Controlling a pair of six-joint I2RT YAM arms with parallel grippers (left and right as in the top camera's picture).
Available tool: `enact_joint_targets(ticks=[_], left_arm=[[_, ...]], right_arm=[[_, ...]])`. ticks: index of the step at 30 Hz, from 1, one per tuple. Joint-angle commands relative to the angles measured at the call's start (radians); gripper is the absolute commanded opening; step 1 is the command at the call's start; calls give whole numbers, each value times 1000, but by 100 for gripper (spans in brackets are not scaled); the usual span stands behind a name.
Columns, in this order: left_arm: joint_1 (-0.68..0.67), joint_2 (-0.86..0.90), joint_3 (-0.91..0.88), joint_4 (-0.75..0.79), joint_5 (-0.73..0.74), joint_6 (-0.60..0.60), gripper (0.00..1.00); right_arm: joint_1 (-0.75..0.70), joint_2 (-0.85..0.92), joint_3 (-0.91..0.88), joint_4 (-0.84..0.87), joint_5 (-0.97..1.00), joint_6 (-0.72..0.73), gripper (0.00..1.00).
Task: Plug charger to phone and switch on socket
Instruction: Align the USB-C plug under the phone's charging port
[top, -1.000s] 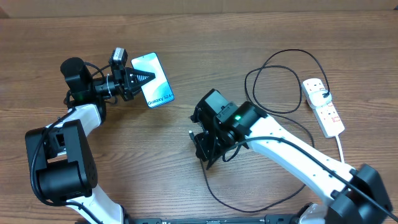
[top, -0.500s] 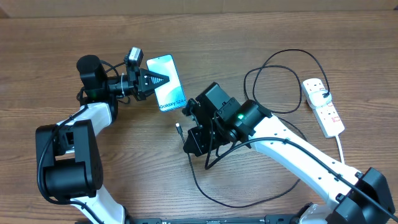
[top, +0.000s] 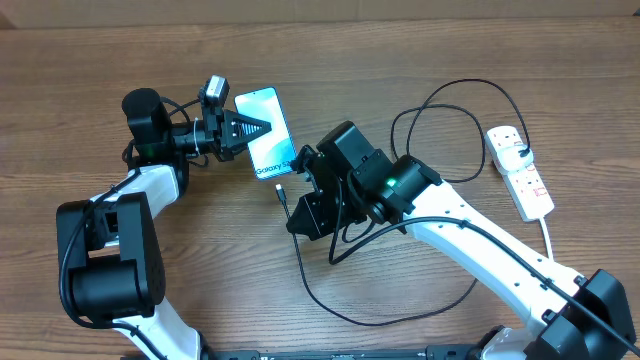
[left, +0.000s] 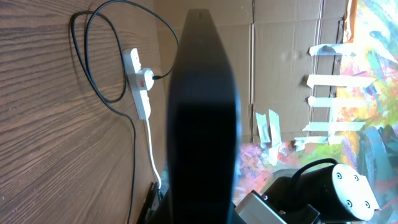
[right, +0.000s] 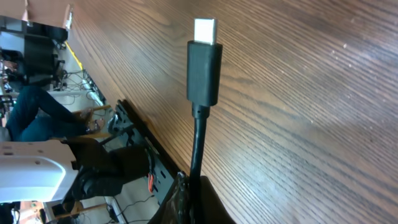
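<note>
Wood-grain table (top: 420, 60) fills the overhead view. At 10 o'clock from its centre the left gripper (top: 243, 128) pinches the phone (top: 272, 142) by 1 long side, screen facing the overhead camera. The right gripper (top: 297, 205) is clamped on the charger (right: 196, 143) cable just behind its connector tip (top: 281, 189), which sits near the phone's 6 o'clock end, apart from it. The socket (top: 522, 172) lies at 3 o'clock, with the black cable looped at its 9 o'clock side.

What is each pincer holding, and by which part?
Left pincer: the phone, clamped at one long side, mid-length. Right pincer: the charger, by its cable behind the connector tip.
</note>
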Motion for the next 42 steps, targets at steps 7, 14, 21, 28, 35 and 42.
enact_joint_targets(ticks=[7, 14, 21, 28, 35, 42], left_arm=[[2, -4, 30, 8, 27, -9, 4], [2, -4, 30, 8, 27, -34, 4], [2, -4, 30, 8, 7, -96, 4], [-5, -4, 30, 8, -18, -142, 4], [-8, -4, 30, 7, -18, -153, 4], [-16, -4, 30, 7, -19, -166, 4]], right_arm=[[-31, -9, 36, 27, 12, 53, 4], [-39, -9, 36, 26, 5, 65, 4], [-39, -6, 35, 27, 1, 72, 4], [-39, -6, 35, 45, 1, 72, 4], [-39, -5, 35, 49, 1, 72, 4], [-39, -5, 35, 49, 2, 72, 4]])
